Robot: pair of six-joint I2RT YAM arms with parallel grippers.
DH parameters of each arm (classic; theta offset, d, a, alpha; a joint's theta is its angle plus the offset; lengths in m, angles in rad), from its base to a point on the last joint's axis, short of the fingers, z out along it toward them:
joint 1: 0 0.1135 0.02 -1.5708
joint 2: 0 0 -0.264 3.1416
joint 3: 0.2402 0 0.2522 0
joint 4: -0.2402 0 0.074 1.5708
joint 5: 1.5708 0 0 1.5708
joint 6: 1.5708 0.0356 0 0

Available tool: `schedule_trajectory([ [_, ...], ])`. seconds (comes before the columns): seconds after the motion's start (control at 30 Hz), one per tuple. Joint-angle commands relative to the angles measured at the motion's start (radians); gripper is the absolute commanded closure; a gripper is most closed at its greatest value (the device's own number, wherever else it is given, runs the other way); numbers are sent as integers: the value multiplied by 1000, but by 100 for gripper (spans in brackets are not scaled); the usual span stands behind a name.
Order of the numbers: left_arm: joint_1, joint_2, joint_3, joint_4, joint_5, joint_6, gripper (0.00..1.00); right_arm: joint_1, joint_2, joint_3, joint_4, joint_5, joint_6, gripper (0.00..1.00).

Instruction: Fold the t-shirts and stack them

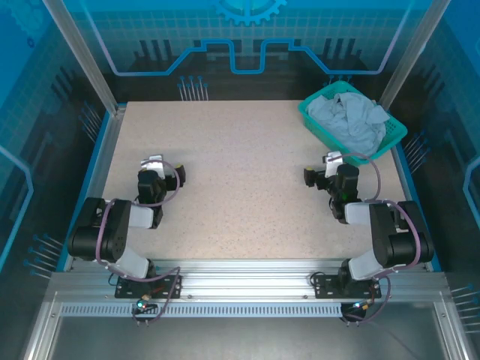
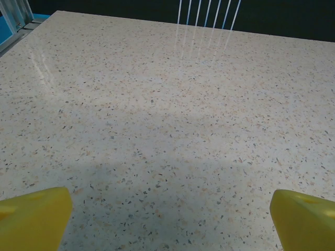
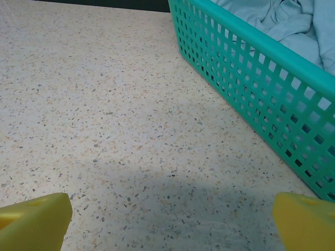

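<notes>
t-shirts (image 1: pixel 349 120) crumpled in teal basket (image 1: pixel 313 124), far-right corner speckled beige table (image 1: pixel 240 187).

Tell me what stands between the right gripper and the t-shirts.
The near wall of the teal mesh basket. The t-shirts lie crumpled inside it, so the open right gripper would have to reach over the rim. Nothing else lies on the table between them.

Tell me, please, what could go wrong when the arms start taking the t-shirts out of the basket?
1. The t-shirts lie crumpled together in the basket, so the open right gripper may drag out the whole heap, or lift the basket too.
2. The basket sits at the far right corner of the table; a tug might shove it off the edge.
</notes>
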State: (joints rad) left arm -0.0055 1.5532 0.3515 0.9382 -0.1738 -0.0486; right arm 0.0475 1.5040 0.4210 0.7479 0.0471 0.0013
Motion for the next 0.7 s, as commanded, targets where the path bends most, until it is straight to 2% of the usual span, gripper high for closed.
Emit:
schedule_trajectory([
  [0.0, 2, -8, 20, -8, 23, 21, 1, 6, 2, 16, -3, -9, -10, 0],
  [0.57, 2, -7, 20, -6, 23, 21, 1, 7, 2, 16, -2, -9, -11, 0],
  [0.67, 2, -19, -24, 69, 0, 14, 1, 14, -34, 22, -38, -8, -19, 0],
])
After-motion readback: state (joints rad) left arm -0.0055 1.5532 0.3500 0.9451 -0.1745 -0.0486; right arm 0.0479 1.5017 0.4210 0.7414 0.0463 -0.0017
